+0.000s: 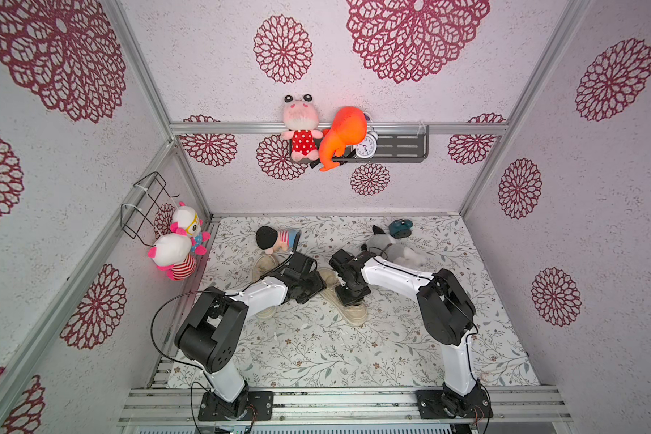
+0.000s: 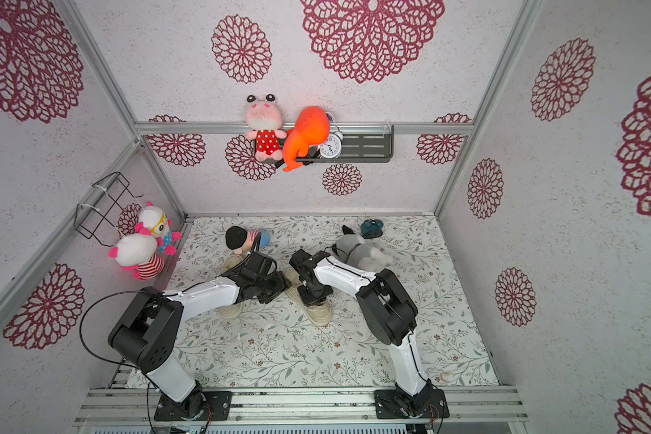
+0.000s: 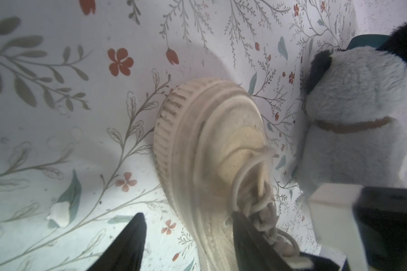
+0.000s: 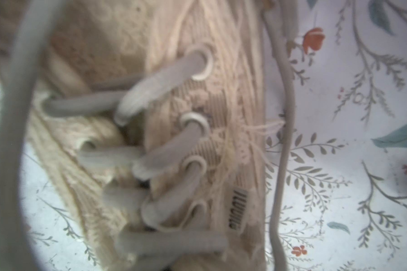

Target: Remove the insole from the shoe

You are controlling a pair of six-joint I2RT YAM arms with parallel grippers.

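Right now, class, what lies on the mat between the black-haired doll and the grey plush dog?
Only bare floral mat, in both top views, between doll and dog.

Both top views look down from high above the near edge of the tabletop (image 1: 316,360). Both wrist views sit close over one shoe (image 3: 209,140).

Cream laced shoe (image 1: 354,317) upright on floral table (image 1: 316,357).

- Right wrist view, lower middle of the frame: you've got a dark printed mark (image 4: 238,208) on the side of the shoe (image 4: 118,47), too blurred to read.
- Top view, upper middle: alarm clock (image 1: 365,145) dial, numerals too small to read.
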